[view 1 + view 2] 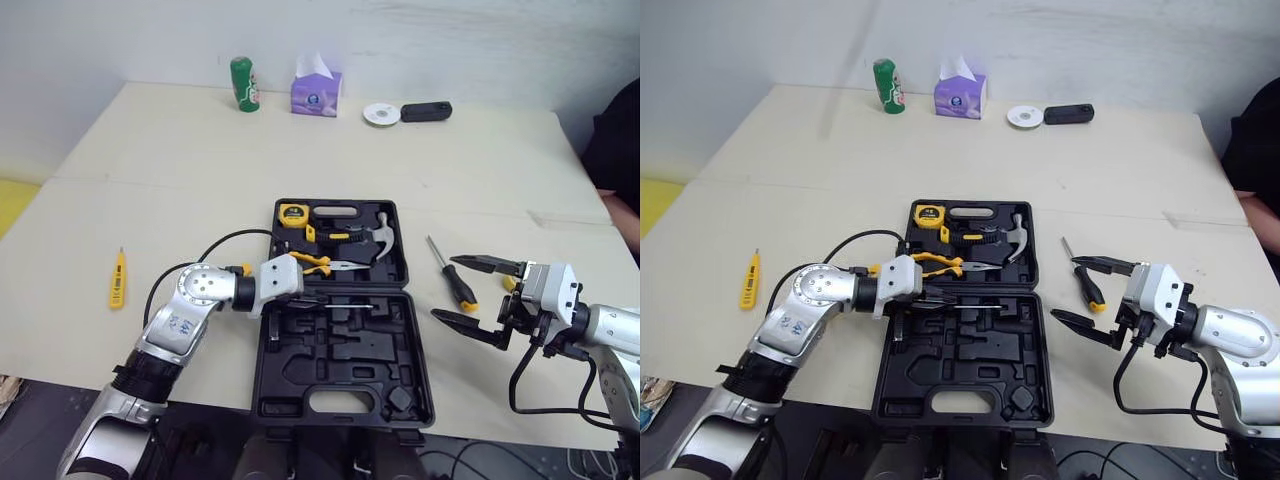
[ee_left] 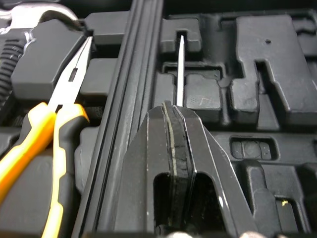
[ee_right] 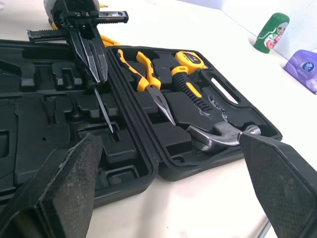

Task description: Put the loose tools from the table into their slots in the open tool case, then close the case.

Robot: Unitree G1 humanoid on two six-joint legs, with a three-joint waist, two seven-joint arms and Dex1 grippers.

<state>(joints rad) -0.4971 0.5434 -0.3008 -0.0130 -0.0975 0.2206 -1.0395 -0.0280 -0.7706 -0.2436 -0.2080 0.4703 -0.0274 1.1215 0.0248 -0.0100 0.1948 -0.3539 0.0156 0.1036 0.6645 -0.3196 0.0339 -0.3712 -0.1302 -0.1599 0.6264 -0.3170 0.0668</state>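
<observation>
The black tool case point(image 1: 420, 400) lies open at the table's front centre. Its far half holds yellow-handled pliers point(image 1: 330, 264), a hammer point(image 1: 378, 238) and a yellow tape measure point(image 1: 293, 212). My left gripper point(image 1: 310, 297) is shut on a slim tool with a thin metal shaft point(image 2: 181, 69), low over the moulded near half beside the hinge; the shaft tip rests in a narrow slot. A black-and-yellow screwdriver point(image 1: 452, 275) lies on the table right of the case. My right gripper point(image 1: 470, 293) stands open beside it, holding nothing. A yellow tester screwdriver point(image 1: 118, 278) lies far left.
At the table's back stand a green can point(image 1: 244, 84), a purple tissue box point(image 1: 316, 92), a white disc point(image 1: 381, 114) and a black oblong object point(image 1: 426, 110). A person in dark clothing point(image 1: 620, 150) sits at the right edge.
</observation>
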